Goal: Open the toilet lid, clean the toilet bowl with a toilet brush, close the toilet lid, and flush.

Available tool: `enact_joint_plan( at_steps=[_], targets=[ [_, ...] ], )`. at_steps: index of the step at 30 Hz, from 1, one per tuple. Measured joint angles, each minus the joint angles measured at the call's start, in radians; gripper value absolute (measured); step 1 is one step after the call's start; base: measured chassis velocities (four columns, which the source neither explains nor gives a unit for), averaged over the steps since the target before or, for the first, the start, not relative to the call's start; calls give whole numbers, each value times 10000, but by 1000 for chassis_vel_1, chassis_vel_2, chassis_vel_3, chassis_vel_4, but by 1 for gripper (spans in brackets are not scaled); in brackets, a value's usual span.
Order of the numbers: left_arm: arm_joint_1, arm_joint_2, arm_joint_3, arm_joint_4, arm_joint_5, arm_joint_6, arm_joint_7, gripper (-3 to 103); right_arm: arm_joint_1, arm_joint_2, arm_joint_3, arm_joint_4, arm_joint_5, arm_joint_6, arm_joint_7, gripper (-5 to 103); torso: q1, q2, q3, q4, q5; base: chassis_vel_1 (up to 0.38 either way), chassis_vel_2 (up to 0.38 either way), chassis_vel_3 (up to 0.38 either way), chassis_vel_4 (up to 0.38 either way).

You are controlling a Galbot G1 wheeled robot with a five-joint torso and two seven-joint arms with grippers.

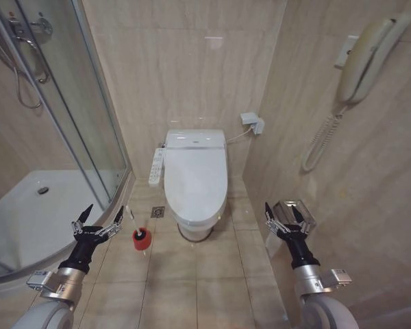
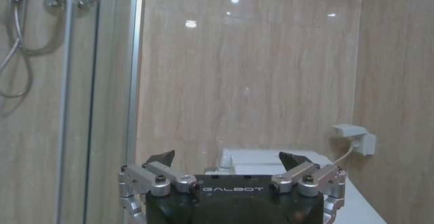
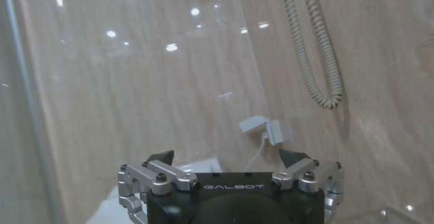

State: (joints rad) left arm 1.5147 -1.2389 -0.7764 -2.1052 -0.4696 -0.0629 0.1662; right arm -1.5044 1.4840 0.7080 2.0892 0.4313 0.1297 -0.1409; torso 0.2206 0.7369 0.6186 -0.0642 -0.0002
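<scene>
Toilet lid (image 1: 196, 179) is down over the toilet bowl (image 1: 195, 227), so by my read step 1 (lifting it) isn't begun. Head view: left claw (image 1: 96, 223) hangs low, fingers spread, holding nothing; lid sits ahead of it and off to its right, well apart. Toilet brush (image 1: 135, 223) stands in its red holder (image 1: 142, 238) on the floor just beside that claw's right, not touching. Right claw (image 1: 283, 218) is likewise spread and empty, by the right wall; lid lies ahead & to its left, well apart. Next move prob calls for one claw to reach fwd to the lid's rounded front edge and get under it; glossy plastic, so a slip is possible. Control panel (image 1: 156, 166) on the bowl's side has buttons, too small to read. Left wrist view: claw (image 2: 227, 159) body reads "GALBOT"; fingers apart, nothing btw them; toilet's rear top (image 2: 271, 159) just beyond, shower glass (image 2: 74, 102) off to one side. Right wrist view: same "GALBOT" mark on claw (image 3: 227, 158), fingers apart, empty; wall plug (image 3: 261, 129) and coiled phone cord (image 3: 313, 46) beyond. No other writing legible.
</scene>
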Motion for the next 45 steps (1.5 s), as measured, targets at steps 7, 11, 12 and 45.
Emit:
enact_joint_plan(
  at_steps=[7, 11, 12, 45],
  targets=[
    [-4, 0, 0, 0, 0, 0, 0, 100, 161, -57, 105, -195, -210, 310, 369, 100, 11, -4, 3, 6, 3, -148, 165, 165, -137],
    [2, 0, 0, 0, 0, -1, 0, 100, 177, -32, 98, -215, -207, 348, 365, 100, -1, -2, 0, 3, 3, 0, 0, 0, 0],
    [2, 0, 0, 0, 0, 0, 0, 100, 183, -12, 83, -219, -191, 385, 366, 100, -5, 0, -2, -1, 2, 61, -52, -36, 33],
    [2, 0, 0, 0, 0, 0, 0, 100, 626, -307, -99, -984, -61, 744, 971, 100, -4, 0, -1, 2, 2, -53, 48, 52, -52]
  ],
)
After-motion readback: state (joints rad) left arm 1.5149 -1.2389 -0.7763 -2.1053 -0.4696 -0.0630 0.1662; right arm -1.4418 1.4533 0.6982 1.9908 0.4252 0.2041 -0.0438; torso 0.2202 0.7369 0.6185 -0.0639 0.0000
